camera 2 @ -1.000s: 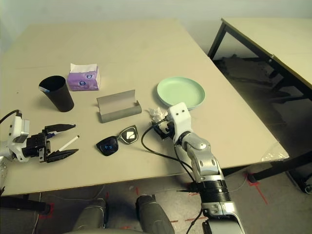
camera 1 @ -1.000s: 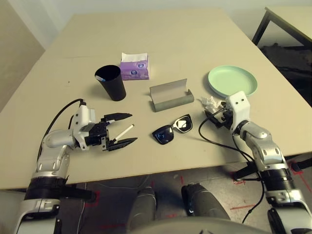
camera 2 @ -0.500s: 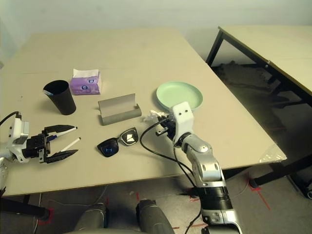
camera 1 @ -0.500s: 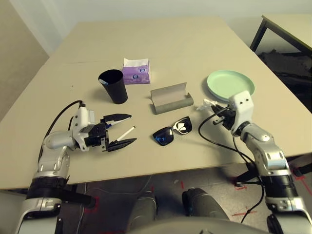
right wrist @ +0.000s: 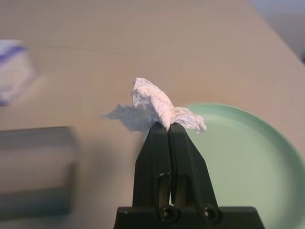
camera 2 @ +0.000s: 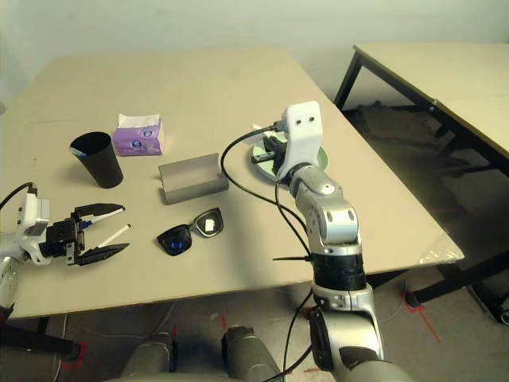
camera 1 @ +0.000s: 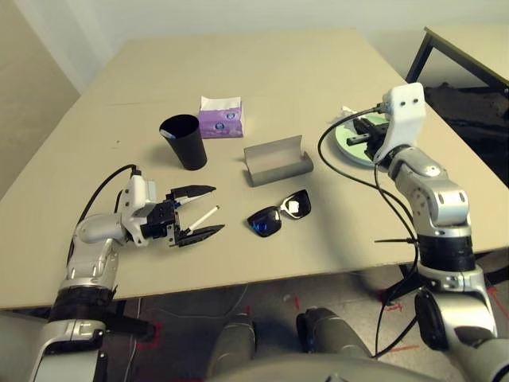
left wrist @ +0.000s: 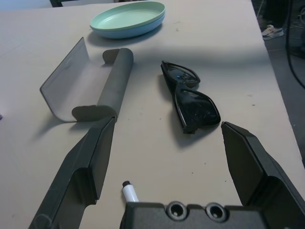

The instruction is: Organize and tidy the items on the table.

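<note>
I see my right gripper [right wrist: 167,128] pinched together on the crumpled tissue [right wrist: 155,107], lifted above the green plate's [right wrist: 238,157] near rim, while my left gripper [camera 1: 193,213] sits spread wide with a marker [camera 1: 204,216] lying between its fingers, sunglasses [camera 1: 279,215] at its three o'clock.

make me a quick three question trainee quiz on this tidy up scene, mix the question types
1. True or false: the right gripper is shut on the crumpled tissue.
2. What lies on the table between the open fingers of the left gripper? A) the sunglasses B) a white marker C) the black cup
3. Fill in: the grey glasses case lies open between the black cup and the ____ plate.

Key: 1 true. 2 B, the white marker; the sunglasses lie further off. 3 green, the light-green plate.
</note>
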{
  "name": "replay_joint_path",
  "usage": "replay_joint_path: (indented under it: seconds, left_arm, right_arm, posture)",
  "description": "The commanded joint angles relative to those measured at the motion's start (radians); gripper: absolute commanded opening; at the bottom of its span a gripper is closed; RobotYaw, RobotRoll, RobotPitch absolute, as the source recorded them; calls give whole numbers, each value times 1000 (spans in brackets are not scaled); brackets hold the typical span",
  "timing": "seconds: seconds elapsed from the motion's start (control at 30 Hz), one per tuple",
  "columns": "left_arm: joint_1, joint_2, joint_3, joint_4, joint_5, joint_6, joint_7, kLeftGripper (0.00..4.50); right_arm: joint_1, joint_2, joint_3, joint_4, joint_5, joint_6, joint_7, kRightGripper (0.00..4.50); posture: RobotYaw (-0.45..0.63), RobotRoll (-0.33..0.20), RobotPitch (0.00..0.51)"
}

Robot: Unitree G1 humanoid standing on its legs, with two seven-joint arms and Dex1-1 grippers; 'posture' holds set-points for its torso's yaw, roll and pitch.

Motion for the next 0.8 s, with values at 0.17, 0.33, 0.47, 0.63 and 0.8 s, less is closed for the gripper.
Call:
replay_joint_path:
  seconds: [0.17, 0.33, 0.47, 0.63, 0.8]
  left_arm:
    - [26, -1, 5, -13, 1, -3, 17, 4500]
    - [28, -3, 4, -13, 0, -4, 22, 4500]
    - [25, -1, 4, -10, -2, -3, 22, 4500]
    - [14, 4, 5, -2, -2, -1, 20, 4500]
    - [13, 14, 11, -5, -8, 7, 15, 4500]
  right_arm:
    - [-51, -31, -35, 143, -37, 35, -61, 434]
    - [-47, -42, -27, 134, -49, 35, -55, 2148]
    - [-41, -44, -25, 123, -55, 35, -54, 3648]
    - [-32, -35, -11, 110, -58, 33, -49, 4491]
    - [17, -55, 71, 2, -39, 31, 67, 4491]
  posture:
    - [6, 0, 62]
    - [2, 0, 65]
    - [-3, 0, 66]
    - [-6, 0, 69]
    - [-9, 0, 78]
